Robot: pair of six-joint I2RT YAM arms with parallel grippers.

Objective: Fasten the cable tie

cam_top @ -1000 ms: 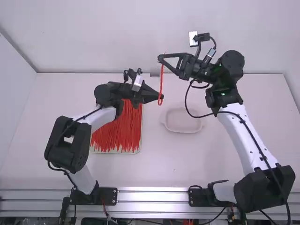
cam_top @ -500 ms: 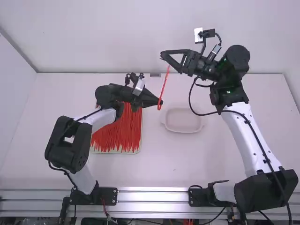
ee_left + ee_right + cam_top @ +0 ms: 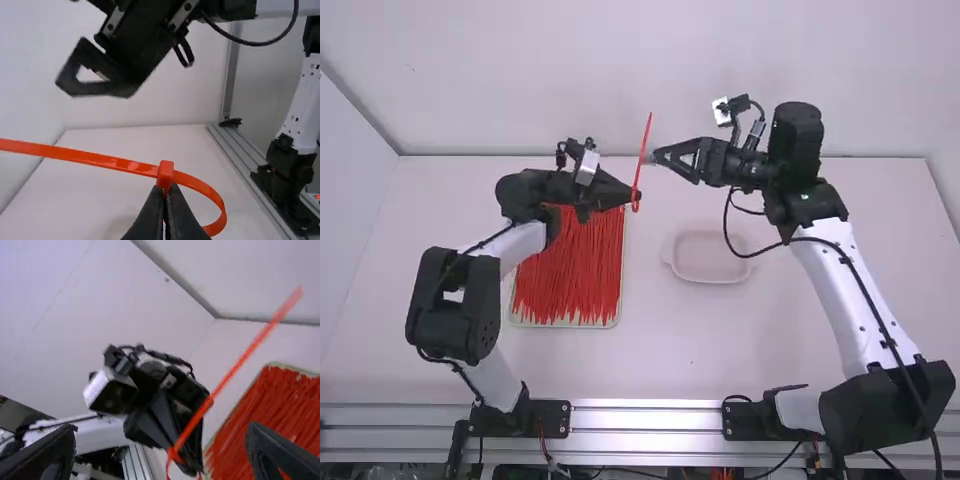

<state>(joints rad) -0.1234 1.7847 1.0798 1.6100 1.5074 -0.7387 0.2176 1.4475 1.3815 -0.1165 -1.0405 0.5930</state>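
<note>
- Since half a second ago, the left gripper [image 3: 623, 199] has shifted left and toward the far edge, carrying the cable tie [image 3: 642, 160]. The right gripper [image 3: 660, 155] has dropped lower.
- Left gripper: fingers pinched tight on the tie's square head [image 3: 166, 172]. A small loop curls out below it, and the long tail sticks up and away.
- The tie hangs in the air over the far half of the tabletop [image 3: 770, 330], above the far right corner of the tray [image 3: 610, 324].
- Right gripper: fingers spread wide, tips just beside the tail. It looks clear of the tail, but contact is hard to judge from above.
- The tray holds spare red ties [image 3: 570, 270] and lies left of the middle.
- A white dish [image 3: 708, 255] sits right of the middle, apart from the tray.
</note>
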